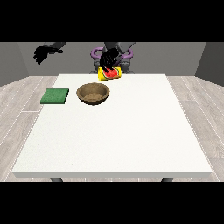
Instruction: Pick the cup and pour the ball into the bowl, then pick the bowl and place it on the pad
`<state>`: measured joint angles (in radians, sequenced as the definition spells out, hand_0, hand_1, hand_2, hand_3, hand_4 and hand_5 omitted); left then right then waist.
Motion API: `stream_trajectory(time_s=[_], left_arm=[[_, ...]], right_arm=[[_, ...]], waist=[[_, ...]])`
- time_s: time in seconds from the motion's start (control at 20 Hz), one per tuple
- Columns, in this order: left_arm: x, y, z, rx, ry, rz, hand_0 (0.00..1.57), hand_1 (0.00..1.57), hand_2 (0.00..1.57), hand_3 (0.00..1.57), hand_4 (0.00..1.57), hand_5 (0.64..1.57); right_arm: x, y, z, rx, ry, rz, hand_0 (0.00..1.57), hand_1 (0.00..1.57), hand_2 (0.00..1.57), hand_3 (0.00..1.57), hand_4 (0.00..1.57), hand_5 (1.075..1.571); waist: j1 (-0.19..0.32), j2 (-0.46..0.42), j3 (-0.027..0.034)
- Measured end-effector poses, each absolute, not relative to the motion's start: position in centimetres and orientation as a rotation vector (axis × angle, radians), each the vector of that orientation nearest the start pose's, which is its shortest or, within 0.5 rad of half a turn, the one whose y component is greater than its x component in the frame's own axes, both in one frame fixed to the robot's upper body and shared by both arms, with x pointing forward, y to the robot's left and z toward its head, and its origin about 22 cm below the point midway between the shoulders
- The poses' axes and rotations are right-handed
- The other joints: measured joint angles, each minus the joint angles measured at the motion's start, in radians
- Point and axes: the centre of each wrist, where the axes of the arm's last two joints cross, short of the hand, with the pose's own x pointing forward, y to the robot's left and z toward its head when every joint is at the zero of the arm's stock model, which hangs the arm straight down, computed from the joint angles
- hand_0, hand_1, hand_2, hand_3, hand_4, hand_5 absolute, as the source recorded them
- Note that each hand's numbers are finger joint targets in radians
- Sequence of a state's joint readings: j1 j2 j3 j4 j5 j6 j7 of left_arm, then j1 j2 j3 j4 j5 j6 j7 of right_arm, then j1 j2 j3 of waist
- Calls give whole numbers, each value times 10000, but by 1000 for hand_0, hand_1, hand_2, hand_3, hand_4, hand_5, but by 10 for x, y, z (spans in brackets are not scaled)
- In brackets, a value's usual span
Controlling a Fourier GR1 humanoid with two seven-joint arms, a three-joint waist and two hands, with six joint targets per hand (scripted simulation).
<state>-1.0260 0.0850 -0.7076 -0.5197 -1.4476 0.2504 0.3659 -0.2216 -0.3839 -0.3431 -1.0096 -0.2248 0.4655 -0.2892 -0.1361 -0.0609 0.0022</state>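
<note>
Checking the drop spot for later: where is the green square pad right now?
In the front view the green square pad lies flat near the white table's left edge, just left of the brown wooden bowl.

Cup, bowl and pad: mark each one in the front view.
cup [110, 73], front view, on its yellow and red side.
bowl [93, 93], front view, on its inner bottom.
pad [55, 96], front view, on its green top.

Hand at the view's right [109, 59] gripping (fingers curled), other hand [42, 54] raised aside
</note>
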Motion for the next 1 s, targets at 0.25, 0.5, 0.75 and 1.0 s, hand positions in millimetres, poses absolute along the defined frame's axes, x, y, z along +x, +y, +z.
stream_trajectory(time_s=[0.25,0.5,0.75,1.0], left_arm=[[393,58,27,-19417,13661,22844,1449,1449,1571,1571,1529,1137],[393,44,40,-19164,12538,22571,1447,1447,1571,1571,1532,1135],[400,54,56,-20257,16951,22516,1301,1301,1571,1571,1571,1190],[400,76,60,-21401,25404,20599,897,897,851,476,1264,1437]], right_arm=[[268,-409,-19,666,-16147,119,0,0,0,0,0,1571],[272,-405,-18,717,-16125,128,0,0,0,0,0,1568],[272,-401,-21,569,-15675,-295,0,0,0,0,0,1567],[263,-404,-27,132,-15558,-798,0,0,0,0,251,1567]], waist=[[152,-217,-10],[232,-53,-16],[732,-220,-62],[1398,-88,-120]])
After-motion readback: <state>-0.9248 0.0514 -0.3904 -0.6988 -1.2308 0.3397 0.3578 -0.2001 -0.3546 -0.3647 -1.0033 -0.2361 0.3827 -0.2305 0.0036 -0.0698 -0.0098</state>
